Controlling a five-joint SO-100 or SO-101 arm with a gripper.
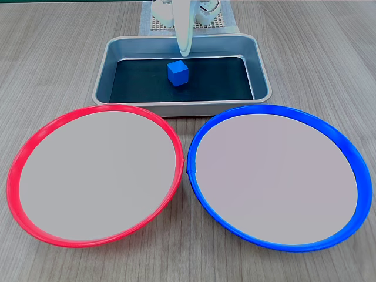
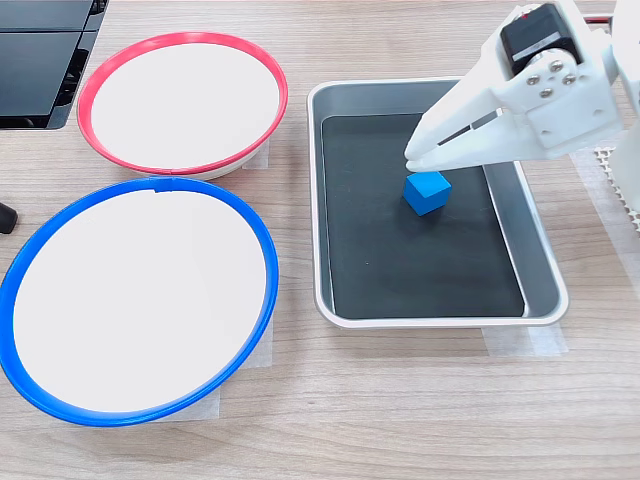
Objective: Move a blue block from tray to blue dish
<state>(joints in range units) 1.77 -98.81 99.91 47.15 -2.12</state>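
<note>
Above the blue block on the tray, the gripper is seen nearly closed and empty; it should be opened wide, then lowered squarely astride the block.

Bright even light, soft shadows, sharp focus
</note>
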